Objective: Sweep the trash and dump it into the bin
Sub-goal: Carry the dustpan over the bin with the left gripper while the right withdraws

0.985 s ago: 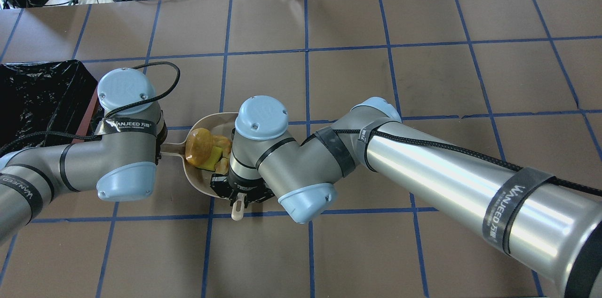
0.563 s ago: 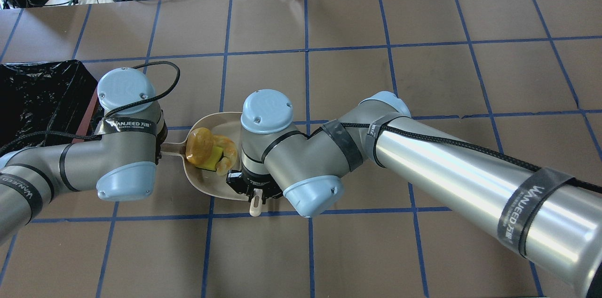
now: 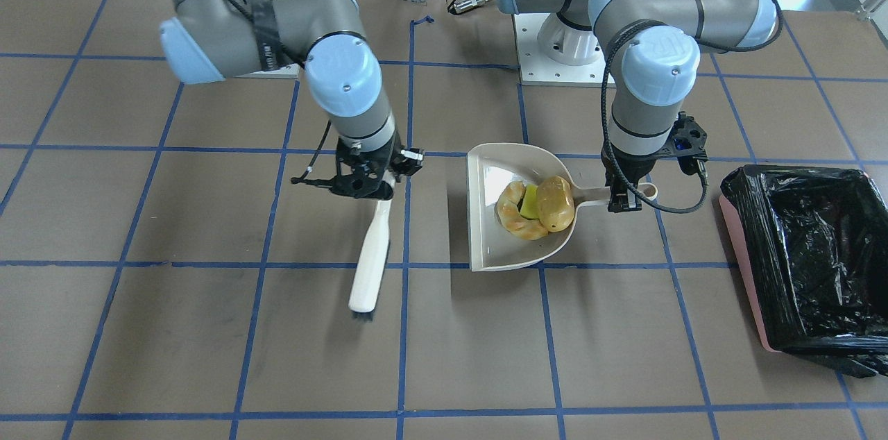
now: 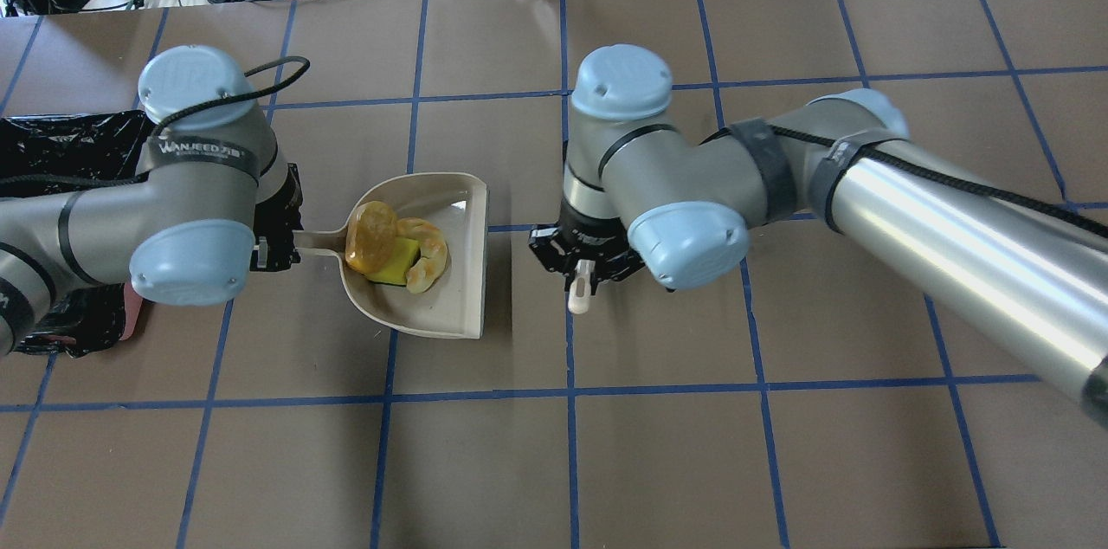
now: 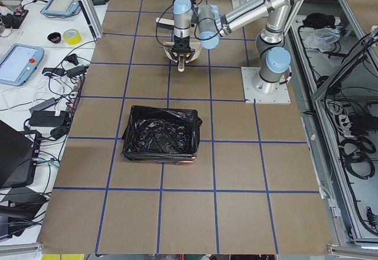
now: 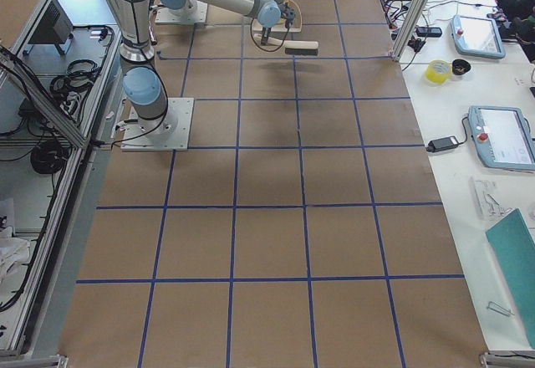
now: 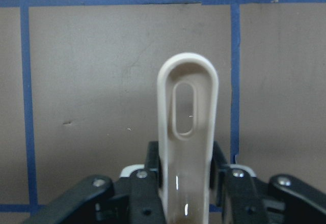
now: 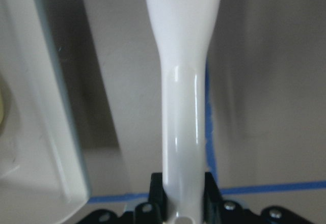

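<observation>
The left gripper is clamping the slotted handle of the beige dustpan, with its jaws closing narrowly on either side of the handle just behind the hanging slot. All three trash items are lying together in the pan, toward the handle end: the golden-brown bread roll is sitting nearest the handle, the yellow sponge is wedging in just beside it, and the pale croissant is curling around the sponge on the side of the pan's open mouth. The pan is hanging above the brown-papered table. The bin, lined with a black bag, is standing on the table on the robot's left, beyond the left gripper and apart from the pan. The right gripper is holding the white brush by its handle, fingers pressing on both sides, with the dark bristle end pointing away from the robot. The brush is hanging clear of the pan's open mouth, on the side away from the bin.
</observation>
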